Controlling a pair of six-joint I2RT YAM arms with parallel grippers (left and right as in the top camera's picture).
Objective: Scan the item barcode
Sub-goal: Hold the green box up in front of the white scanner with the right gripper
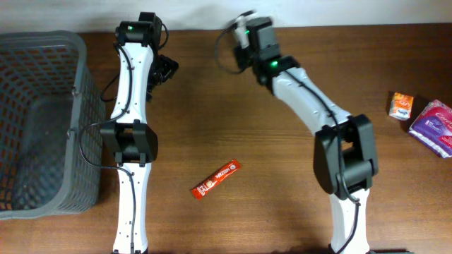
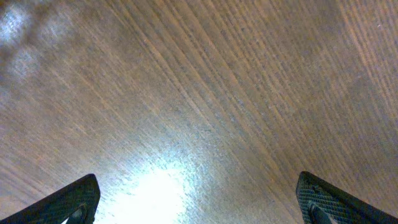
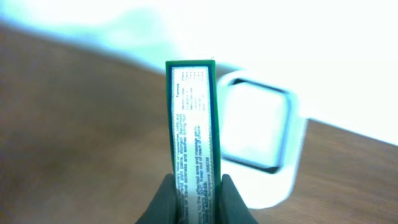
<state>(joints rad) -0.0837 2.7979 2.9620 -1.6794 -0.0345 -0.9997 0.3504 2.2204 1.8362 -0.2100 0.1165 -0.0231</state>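
Note:
My right gripper (image 3: 196, 186) is shut on a narrow white box with a green border and small printed text (image 3: 193, 124), held upright on its thin side. Behind the box in the right wrist view stands a white scanner with a dark-framed window (image 3: 261, 134). No barcode shows on the face I see. In the overhead view the right gripper (image 1: 247, 34) is raised and blurred at the table's far edge. My left gripper (image 1: 166, 68) is at the far left; its fingers (image 2: 311, 193) stand wide open over bare wood, with nothing between them.
A grey mesh basket (image 1: 81, 106) fills the left edge. A red sachet (image 1: 216, 178) lies near the table's middle front. At the right edge lie an orange packet (image 1: 401, 104) and a purple packet (image 1: 434, 125).

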